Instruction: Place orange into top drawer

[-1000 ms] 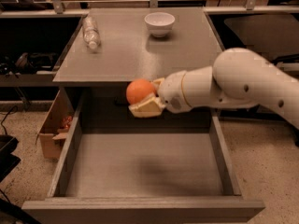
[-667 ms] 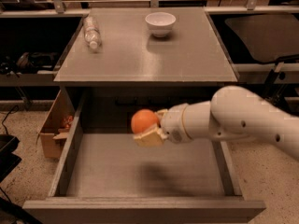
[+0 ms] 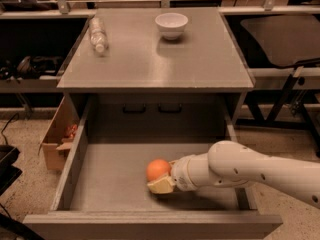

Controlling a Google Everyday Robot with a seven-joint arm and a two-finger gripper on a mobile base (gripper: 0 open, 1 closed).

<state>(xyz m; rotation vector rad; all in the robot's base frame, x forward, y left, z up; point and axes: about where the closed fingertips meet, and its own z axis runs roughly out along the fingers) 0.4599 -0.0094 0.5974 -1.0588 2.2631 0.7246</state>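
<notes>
Gripper point(image 3: 162, 180) is sitting low inside the top drawer point(image 3: 112, 181), right of centre, with the arm reaching in from the right edge of the view. It's clamping the orange point(image 3: 158, 169). The fruit is sitting at the fingertip end, on the side facing the drawer's middle, with one cream finger showing under it. Can't tell if the orange is touching the floor or hanging just above. It's lying well inside all the walls, so I'm judging release is next. Being round, it may roll.
</notes>
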